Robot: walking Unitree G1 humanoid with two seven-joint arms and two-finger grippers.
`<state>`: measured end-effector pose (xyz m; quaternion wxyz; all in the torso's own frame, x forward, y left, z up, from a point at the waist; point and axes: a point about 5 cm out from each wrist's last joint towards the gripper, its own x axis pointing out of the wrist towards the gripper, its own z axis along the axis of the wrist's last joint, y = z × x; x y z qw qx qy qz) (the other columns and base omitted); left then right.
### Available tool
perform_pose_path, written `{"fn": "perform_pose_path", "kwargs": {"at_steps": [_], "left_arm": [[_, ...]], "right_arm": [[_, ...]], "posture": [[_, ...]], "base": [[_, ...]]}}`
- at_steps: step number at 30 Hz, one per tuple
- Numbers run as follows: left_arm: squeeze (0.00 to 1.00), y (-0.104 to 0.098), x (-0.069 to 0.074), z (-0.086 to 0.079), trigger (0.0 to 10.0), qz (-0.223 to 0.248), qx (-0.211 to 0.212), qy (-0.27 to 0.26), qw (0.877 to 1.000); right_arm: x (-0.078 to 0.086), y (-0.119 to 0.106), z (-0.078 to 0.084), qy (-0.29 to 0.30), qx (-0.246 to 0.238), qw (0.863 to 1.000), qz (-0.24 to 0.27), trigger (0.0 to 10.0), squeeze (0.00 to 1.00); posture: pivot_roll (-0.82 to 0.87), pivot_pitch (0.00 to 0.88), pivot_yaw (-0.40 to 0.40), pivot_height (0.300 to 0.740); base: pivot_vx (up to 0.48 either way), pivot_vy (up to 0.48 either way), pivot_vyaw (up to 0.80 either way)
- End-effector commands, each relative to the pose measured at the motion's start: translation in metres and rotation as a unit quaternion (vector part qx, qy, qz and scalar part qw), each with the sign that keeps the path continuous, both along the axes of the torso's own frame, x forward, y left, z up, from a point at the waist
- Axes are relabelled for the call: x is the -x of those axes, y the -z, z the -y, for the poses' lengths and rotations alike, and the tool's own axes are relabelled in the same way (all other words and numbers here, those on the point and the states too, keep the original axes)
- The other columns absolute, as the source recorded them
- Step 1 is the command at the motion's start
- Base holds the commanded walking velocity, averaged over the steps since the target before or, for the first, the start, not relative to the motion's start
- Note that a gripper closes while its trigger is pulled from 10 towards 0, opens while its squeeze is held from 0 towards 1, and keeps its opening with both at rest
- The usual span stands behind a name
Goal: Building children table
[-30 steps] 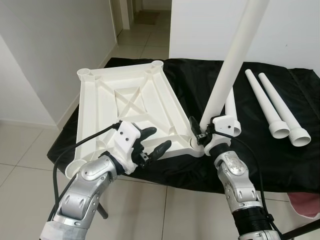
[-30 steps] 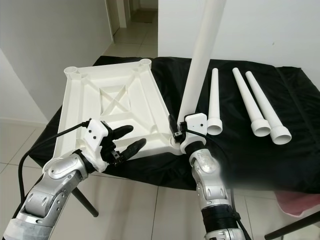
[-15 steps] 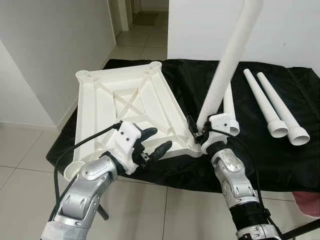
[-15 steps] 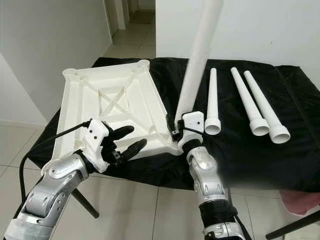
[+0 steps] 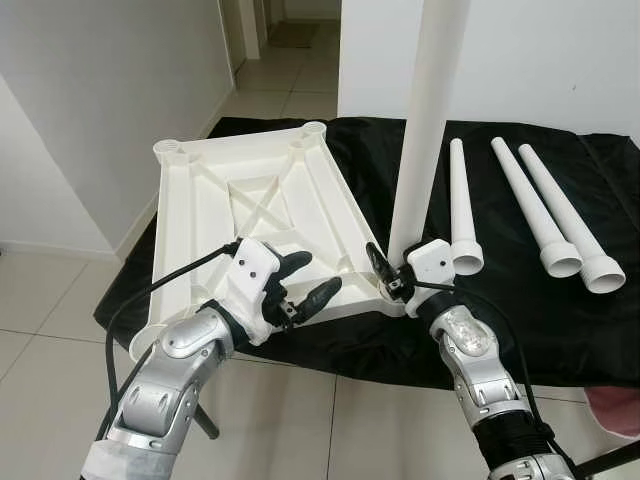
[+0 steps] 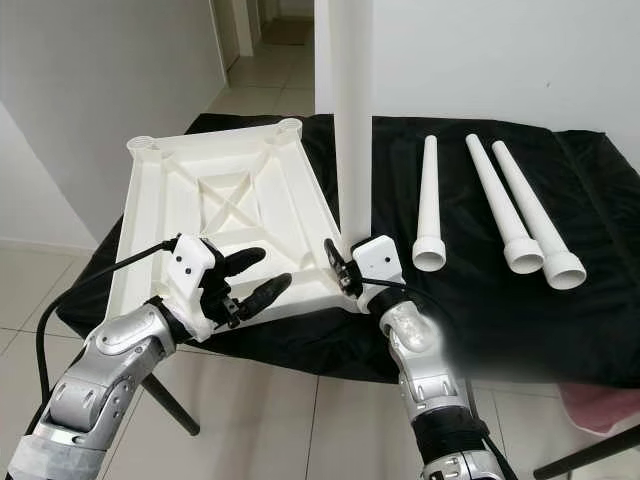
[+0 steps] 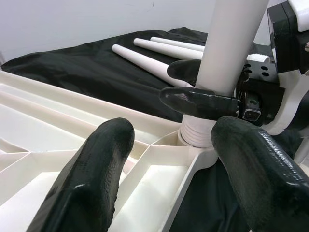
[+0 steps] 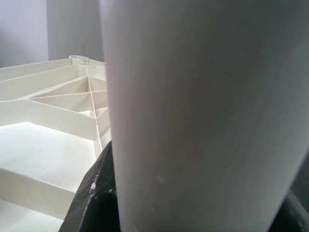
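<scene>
Left claw (image 5: 300, 282) hovers spread over the upside-down tabletop (image 5: 250, 200) near the worktop's (image 5: 600, 330) front edge. Right claw (image 5: 388, 272) pinches the leg (image 5: 425, 130), which just swung from tilted to upright in the near corner socket, so it's lined up for seating. Three spare legs (image 5: 545, 205) lie toward the right edge.

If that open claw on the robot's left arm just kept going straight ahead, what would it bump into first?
Most likely the upright table leg held by the right gripper; the left gripper points across the tabletop corner toward it.
</scene>
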<state>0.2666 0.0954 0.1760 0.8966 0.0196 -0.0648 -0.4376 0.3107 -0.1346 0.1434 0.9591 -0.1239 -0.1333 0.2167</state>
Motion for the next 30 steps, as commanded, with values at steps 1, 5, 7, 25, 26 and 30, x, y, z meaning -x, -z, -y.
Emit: {"fn": "perform_pose_path", "kwargs": {"at_steps": [1, 5, 7, 25, 26, 30], "left_arm": [[0.00, -0.003, -0.002, -0.003, 10.0, 0.004, -0.002, -0.032, 0.999], [0.00, -0.004, -0.001, -0.003, 10.0, 0.005, -0.002, -0.032, 0.999], [0.00, -0.004, -0.001, -0.003, 10.0, 0.004, -0.001, -0.033, 0.999], [0.00, -0.004, 0.000, -0.004, 10.0, 0.002, -0.002, -0.036, 0.999], [0.00, -0.004, 0.000, -0.004, 10.0, 0.002, -0.003, -0.035, 0.999], [0.00, -0.004, 0.000, -0.004, 10.0, 0.002, -0.003, -0.036, 0.999]], "right_arm": [[0.004, 0.023, -0.003, -0.010, 0.007, 0.998, -0.054, 10.0, 0.00], [0.004, 0.028, -0.004, -0.016, -0.012, 0.997, -0.074, 10.0, 0.00], [0.003, 0.031, -0.005, -0.017, -0.023, 0.996, -0.086, 10.0, 0.00], [-0.005, 0.037, -0.007, -0.005, -0.081, 0.985, -0.153, 10.0, 0.00], [-0.005, 0.037, -0.008, -0.005, -0.077, 0.985, -0.153, 10.0, 0.00], [-0.004, 0.040, -0.009, 0.000, -0.082, 0.983, -0.166, 10.0, 0.00]], "posture": [[-0.03, 0.031, 0.091, 0.740], [-0.03, 0.030, 0.090, 0.740], [-0.03, 0.033, 0.091, 0.740], [-0.03, 0.041, 0.093, 0.740], [-0.03, 0.041, 0.093, 0.740], [-0.03, 0.042, 0.093, 0.740]], "base": [[0.000, 0.000, 0.00], [0.000, 0.000, 0.00], [0.000, 0.000, 0.00], [0.000, 0.000, 0.00], [0.000, 0.000, 0.00], [0.000, 0.000, 0.00]]}}
